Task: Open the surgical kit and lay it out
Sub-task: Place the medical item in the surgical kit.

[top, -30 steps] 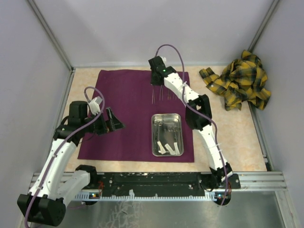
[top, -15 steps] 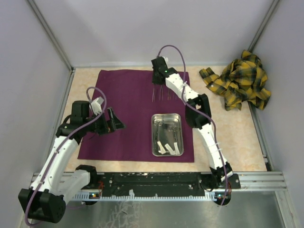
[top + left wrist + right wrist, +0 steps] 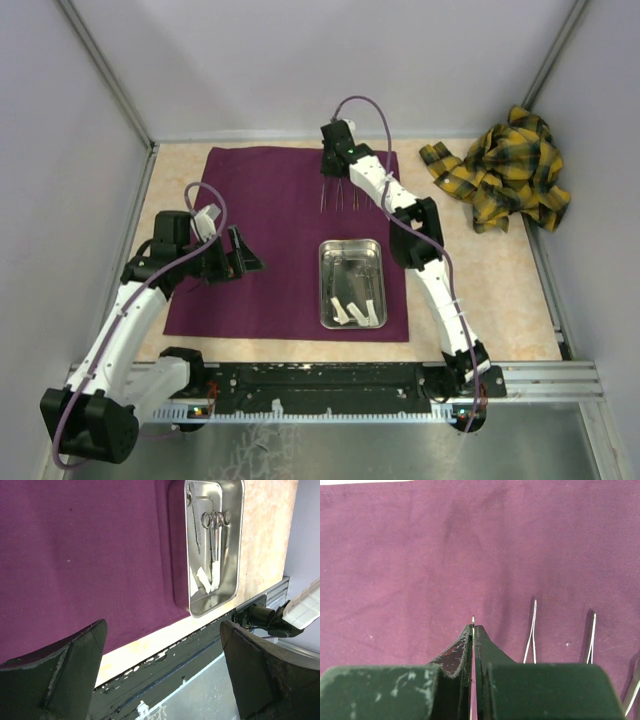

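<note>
Over the table's middle the purple cloth wrap lies spread flat, its steel tray by the cloth's near right corner with scissors and white pieces inside. Near the cloth's far edge the right gripper is pinched shut on a thin instrument, tip pointing far. It sits just left of the forceps, which lie parallel, far-to-near. The left gripper hangs wide open and empty over the cloth's left side.

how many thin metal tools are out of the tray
4: one tool pinched in the shut right gripper, two forceps on the purple cloth right of it, another cut off at the frame edge. More may be hidden.
</note>
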Action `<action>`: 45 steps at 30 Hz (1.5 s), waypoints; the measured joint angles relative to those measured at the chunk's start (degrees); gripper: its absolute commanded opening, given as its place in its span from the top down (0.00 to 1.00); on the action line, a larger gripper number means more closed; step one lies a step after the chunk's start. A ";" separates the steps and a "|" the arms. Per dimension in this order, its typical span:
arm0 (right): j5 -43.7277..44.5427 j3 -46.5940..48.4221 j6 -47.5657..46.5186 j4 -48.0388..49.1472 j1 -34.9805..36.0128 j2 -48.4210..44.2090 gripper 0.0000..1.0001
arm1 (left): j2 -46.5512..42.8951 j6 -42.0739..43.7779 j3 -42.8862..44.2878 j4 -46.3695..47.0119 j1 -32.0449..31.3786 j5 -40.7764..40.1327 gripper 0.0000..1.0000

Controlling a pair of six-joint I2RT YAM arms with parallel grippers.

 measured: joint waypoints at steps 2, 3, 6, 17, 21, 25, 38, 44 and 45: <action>-0.11 0.04 0.00 0.17 0.00 0.17 1.00 | 0.15 0.00 0.00 0.00 0.00 -0.02 0.00; -0.17 0.07 0.02 0.31 0.00 0.31 1.00 | 0.17 0.00 0.00 0.00 0.00 0.00 0.00; -0.20 0.42 0.02 0.48 0.00 1.03 1.00 | 0.28 0.00 0.00 0.02 0.00 -0.02 0.00; -0.81 0.68 0.72 1.53 -0.44 3.34 0.89 | 0.92 0.04 0.00 0.04 0.00 -0.50 0.00; -1.33 0.70 1.03 1.55 -0.59 3.37 0.81 | 1.05 0.22 0.00 0.02 0.00 -0.66 0.00; -1.64 0.70 1.05 1.57 -0.66 3.37 0.78 | 1.18 0.24 0.00 0.02 0.00 -0.98 0.00; -3.15 0.44 0.33 1.33 -0.68 1.77 0.67 | 1.22 1.11 2.32 -1.20 0.00 -2.71 0.00; -4.74 -5.46 -1.79 1.01 -0.68 -9.53 0.65 | 0.98 1.40 5.68 -2.43 0.00 -4.35 0.00; -5.03 -6.80 -2.21 0.94 -0.68 -12.13 0.64 | 0.90 1.49 6.32 -2.89 0.00 -4.68 0.00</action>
